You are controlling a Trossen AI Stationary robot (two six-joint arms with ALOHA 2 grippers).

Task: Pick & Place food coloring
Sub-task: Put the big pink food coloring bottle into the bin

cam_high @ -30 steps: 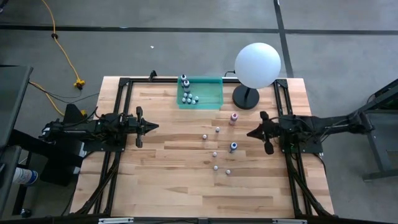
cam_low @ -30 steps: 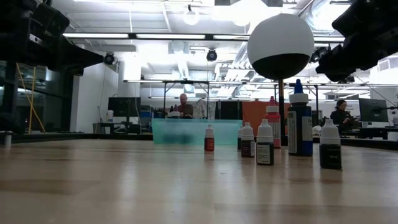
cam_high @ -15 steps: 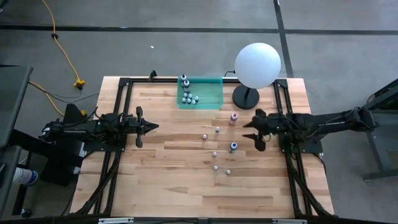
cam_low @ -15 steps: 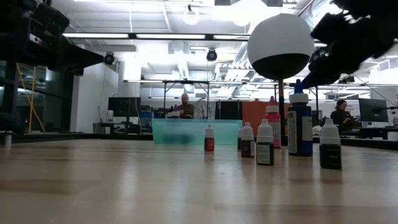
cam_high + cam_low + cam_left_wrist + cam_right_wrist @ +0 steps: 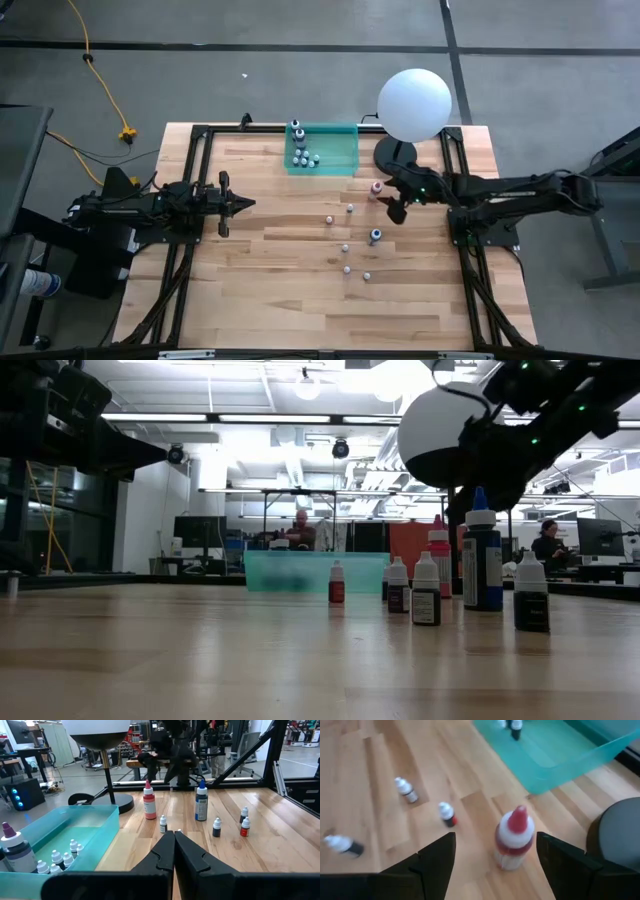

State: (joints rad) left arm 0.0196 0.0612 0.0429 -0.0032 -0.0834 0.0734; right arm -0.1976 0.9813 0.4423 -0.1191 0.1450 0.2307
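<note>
Pink food coloring bottle [image 5: 514, 839] upright on table [image 5: 260, 290], near lamp base [image 5: 396, 157] | lies just ahead of right gripper [image 5: 495, 862], centred between its wide-open, empty fingers | right arm far nearer; left gripper [image 5: 246, 203] closed, empty, well apart | tray [image 5: 340, 165] beyond bottle

A robotics lab or workshop: exposed ceiling ducts [image 5: 300, 455] and strip lights, monitors [image 5: 605, 536] on far benches, seated people [image 5: 298, 530], concrete floor [image 5: 250, 90] with a yellow cable [image 5: 100, 80].
</note>
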